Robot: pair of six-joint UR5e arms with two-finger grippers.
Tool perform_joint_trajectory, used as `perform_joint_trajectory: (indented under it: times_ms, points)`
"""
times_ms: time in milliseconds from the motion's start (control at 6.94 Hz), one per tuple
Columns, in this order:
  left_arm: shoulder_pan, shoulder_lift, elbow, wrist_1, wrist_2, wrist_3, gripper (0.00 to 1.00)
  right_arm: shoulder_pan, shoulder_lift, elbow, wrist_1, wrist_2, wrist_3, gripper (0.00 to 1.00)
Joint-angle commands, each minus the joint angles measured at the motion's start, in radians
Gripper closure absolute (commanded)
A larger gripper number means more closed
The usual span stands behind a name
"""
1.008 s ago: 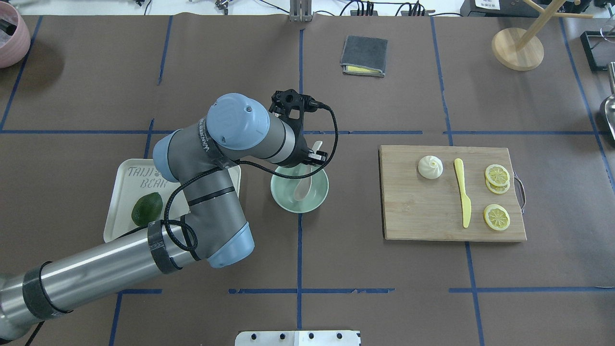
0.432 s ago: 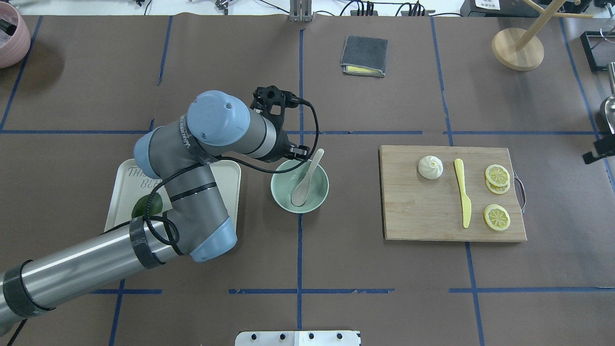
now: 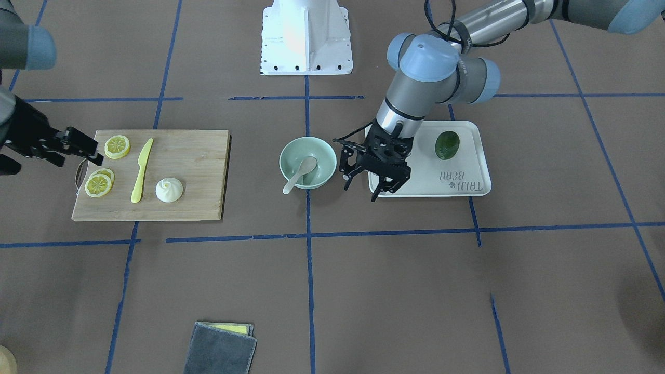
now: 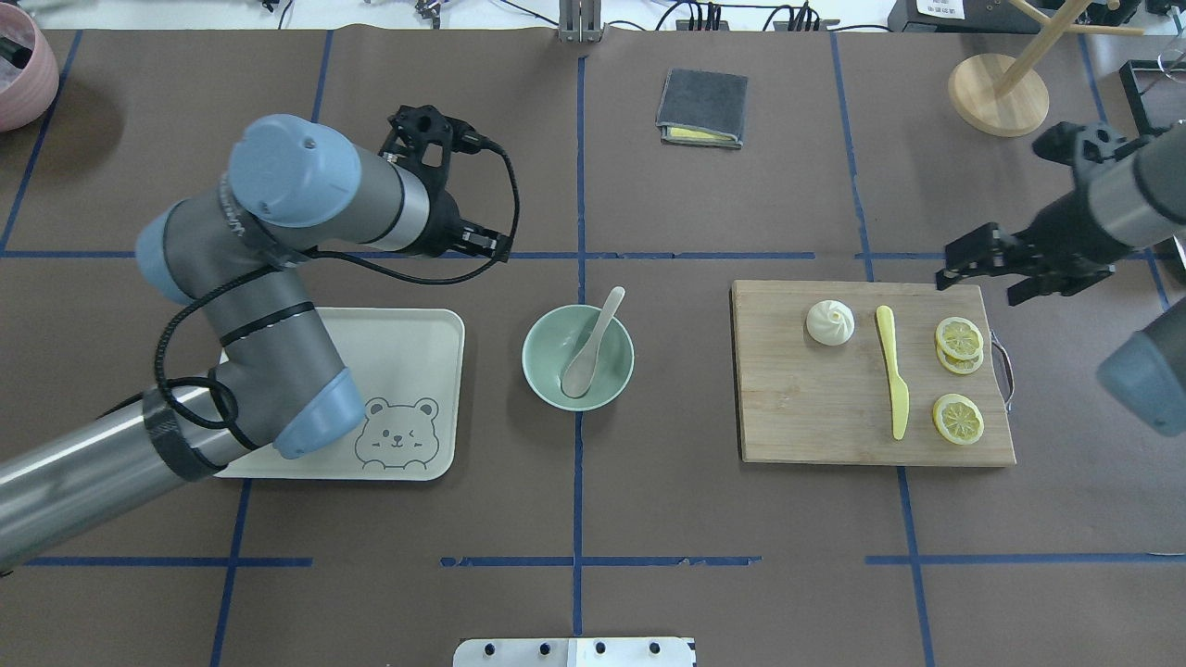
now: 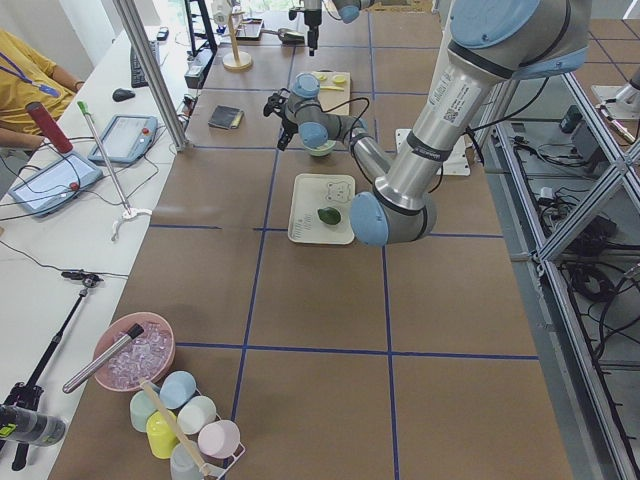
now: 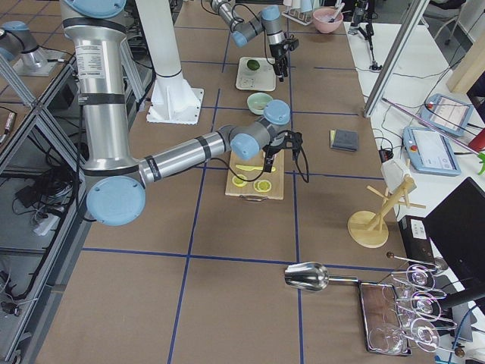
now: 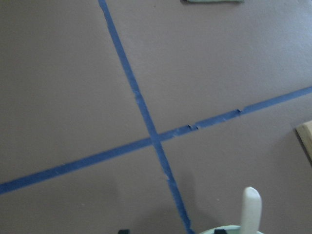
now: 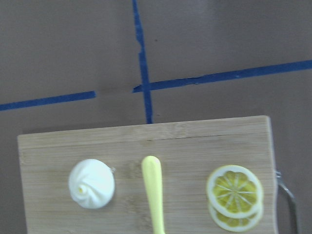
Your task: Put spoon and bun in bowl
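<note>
While the short cream-beige plastic spoon (image 4: 591,345) lies scoop-down in the pale mint-green round bowl (image 4: 535,359), handle propped over the rim, the small white pleated bun (image 4: 830,322) sits on the wooden cutting board (image 4: 815,417) beside a yellow plastic knife (image 4: 891,371). The left gripper (image 3: 362,188) hangs spread and empty just beside the bowl. The right gripper (image 4: 990,270), fingers parted and holding nothing, hovers at the board's edge.

bowl (image 4: 545,339): smooth, glossy | spoon (image 4: 594,335): matt plastic | board (image 4: 815,408): wood
</note>
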Motion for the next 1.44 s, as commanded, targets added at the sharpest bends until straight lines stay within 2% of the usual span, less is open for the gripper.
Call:
perform_joint_trajectory:
  times_ms: [0,144,288,576,1008,1297]
  points:
    - [-0.054,0.098,-0.08,0.0,-0.053,0.082,0.34,-0.14,0.1,-0.006,0.003,-0.17,0.117,0.0]
    - [-0.052,0.104,-0.085,0.0,-0.053,0.082,0.34,-0.227,0.118,-0.009,-0.052,-0.292,0.117,0.0]
    - [-0.052,0.104,-0.086,0.0,-0.053,0.081,0.33,-0.248,0.144,-0.012,-0.133,-0.357,0.1,0.01]
    - [-0.052,0.107,-0.098,0.004,-0.053,0.076,0.32,-0.273,0.192,-0.087,-0.143,-0.37,0.098,0.12]
    - [-0.052,0.107,-0.106,0.008,-0.053,0.072,0.31,-0.271,0.21,-0.132,-0.139,-0.372,0.097,0.17]
    - [-0.052,0.107,-0.109,0.008,-0.051,0.07,0.31,-0.263,0.209,-0.133,-0.142,-0.386,0.097,0.46]
